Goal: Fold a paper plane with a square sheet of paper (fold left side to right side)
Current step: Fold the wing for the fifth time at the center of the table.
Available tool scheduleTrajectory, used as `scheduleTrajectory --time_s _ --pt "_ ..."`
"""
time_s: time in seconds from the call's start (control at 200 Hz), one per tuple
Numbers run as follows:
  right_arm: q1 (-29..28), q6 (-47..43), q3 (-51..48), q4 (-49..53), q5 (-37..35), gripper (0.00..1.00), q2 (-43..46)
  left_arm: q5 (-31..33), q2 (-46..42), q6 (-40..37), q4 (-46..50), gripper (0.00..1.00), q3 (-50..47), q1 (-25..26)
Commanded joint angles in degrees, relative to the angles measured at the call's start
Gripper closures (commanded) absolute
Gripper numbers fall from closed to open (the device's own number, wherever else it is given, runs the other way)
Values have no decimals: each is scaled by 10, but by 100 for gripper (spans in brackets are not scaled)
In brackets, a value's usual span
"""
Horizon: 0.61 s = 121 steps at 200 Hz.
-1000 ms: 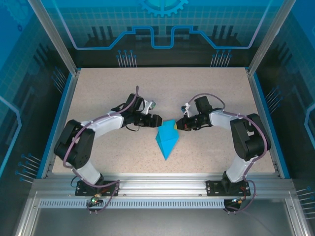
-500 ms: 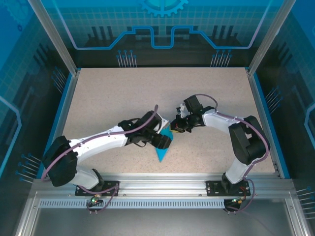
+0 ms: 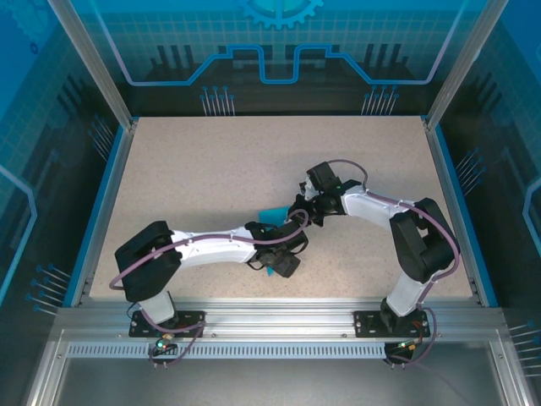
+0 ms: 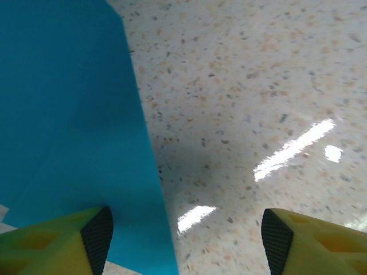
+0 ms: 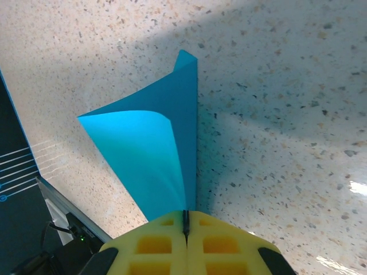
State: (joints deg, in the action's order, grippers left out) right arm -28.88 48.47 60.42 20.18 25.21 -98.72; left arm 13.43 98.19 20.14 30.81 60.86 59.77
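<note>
Pinching the paper plane (image 5: 149, 154) between shut fingers, the right gripper (image 5: 185, 215) holds one layer lifted off the speckled table (image 4: 258, 86), so that the flap curls up toward the wrist camera while the layer beneath lies flat; in that camera's view the plane's long axis runs crosswise to a sharp tip at the left, with the tail edge along the right side of the flap; seen from above, the right gripper (image 3: 303, 216) sits at the far-right side of the teal paper (image 3: 272, 211) and the left gripper (image 3: 285, 260) reaches across its near part, the left forearm hiding most of the middle; the left gripper (image 4: 186, 229) has its jaws wide apart, holding nothing; in its wrist view the paper (image 4: 69, 114) lies to the left of the gap, its straight edge running from the top down between the fingers, one finger over the paper and the other over table; whether that finger touches the sheet I cannot tell; both arms are at the plane, but the right alone has hold of it, so I judge that carrying the flap across falls to the right arm and pressing the crease to the left; the plane rests straight on the tabletop, in no tray or box.
</note>
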Motion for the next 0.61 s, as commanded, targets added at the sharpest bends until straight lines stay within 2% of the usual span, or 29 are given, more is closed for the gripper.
scheduleTrajectory --time_s 0.0,0.21,0.6 --pt "-6 8 16 27 -11 100 -10 46 20 19 26 29 28 7" --pt "-6 8 17 32 -13 100 -14 65 43 21 35 37 39 10" --pt "-7 -6 32 51 -20 100 -26 77 52 22 40 68 40 9"
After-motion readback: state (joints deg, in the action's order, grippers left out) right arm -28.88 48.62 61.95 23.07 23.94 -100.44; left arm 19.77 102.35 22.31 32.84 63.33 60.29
